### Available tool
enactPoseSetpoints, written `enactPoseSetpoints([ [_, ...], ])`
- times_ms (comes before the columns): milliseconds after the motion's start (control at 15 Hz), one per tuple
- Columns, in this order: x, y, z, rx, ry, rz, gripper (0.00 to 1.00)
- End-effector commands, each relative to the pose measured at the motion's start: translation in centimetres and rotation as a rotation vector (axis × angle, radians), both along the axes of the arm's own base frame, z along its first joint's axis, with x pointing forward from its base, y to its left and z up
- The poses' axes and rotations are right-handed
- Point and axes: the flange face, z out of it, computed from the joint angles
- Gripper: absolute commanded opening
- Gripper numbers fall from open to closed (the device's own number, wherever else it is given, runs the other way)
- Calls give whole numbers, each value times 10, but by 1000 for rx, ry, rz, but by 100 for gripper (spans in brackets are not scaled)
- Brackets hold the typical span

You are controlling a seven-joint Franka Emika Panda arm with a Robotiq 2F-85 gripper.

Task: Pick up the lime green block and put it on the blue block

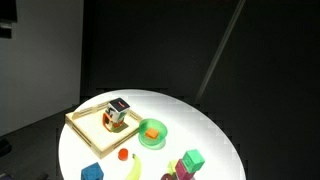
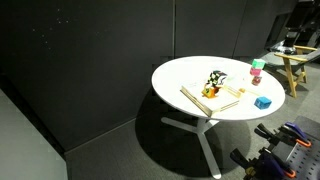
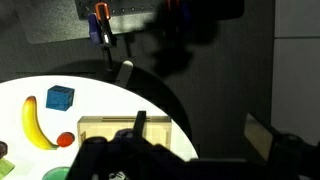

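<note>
pincer (image 3: 200,138): spread wide, nothing between the fingers. I see it in the wrist view and the second exterior view, up off the table (image 3: 20,95).
tray (image 3: 128,128): wooden, right under the pincer, nearest thing to it.
multi-coloured cube (image 1: 118,108): sits inside the tray in both exterior views.
red ball (image 3: 65,139): left of the pincer, just beside the tray edge.
banana (image 3: 35,125): further left, past the ball.
blue block (image 3: 60,97): ahead-left of the pincer, flat on the table, nothing on top.
green bowl (image 1: 152,132): next to the tray, something orange inside.
lime green block (image 1: 193,158): at the bottom-left edge of my wrist view, well apart from the blue block with the banana between them.
magenta block (image 1: 185,168): touches the lime green block; stacked or side by side, I can't tell.
</note>
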Motion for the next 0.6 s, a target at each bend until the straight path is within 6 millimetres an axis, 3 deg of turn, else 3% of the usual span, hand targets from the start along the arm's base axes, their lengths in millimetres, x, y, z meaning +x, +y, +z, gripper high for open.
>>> enactPoseSetpoints([
  [0, 19, -10, 6, -2, -46, -66, 100],
  [533, 54, -54, 13, -33, -176, -252, 100],
])
